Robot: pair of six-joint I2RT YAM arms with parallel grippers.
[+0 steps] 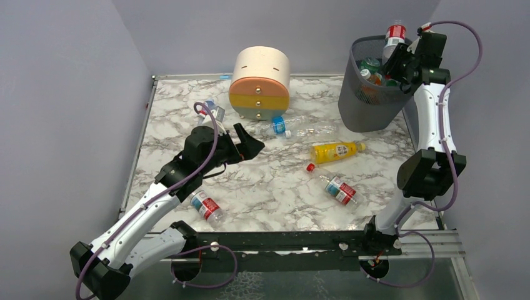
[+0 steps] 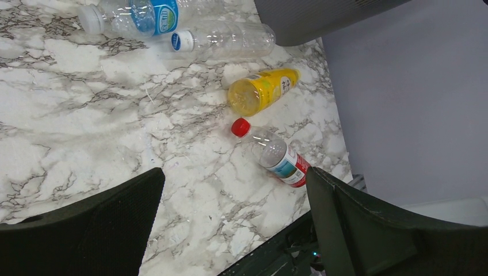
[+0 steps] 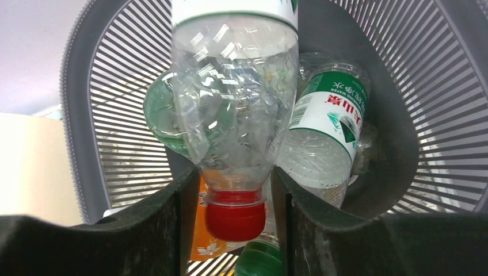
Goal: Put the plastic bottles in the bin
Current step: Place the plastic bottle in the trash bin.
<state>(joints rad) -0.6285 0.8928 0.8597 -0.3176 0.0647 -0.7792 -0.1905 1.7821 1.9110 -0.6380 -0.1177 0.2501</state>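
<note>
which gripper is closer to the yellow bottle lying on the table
Left. The left gripper hovers open over the table, a short way left of the yellow bottle. The right gripper is up over the bin, shut on a clear red-capped bottle.

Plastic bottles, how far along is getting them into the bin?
Several bottles already lie in the bin. The right claw holds a red-capped bottle above it. The left claw is open and empty. About six are left on the table, including the yellow bottle.
</note>
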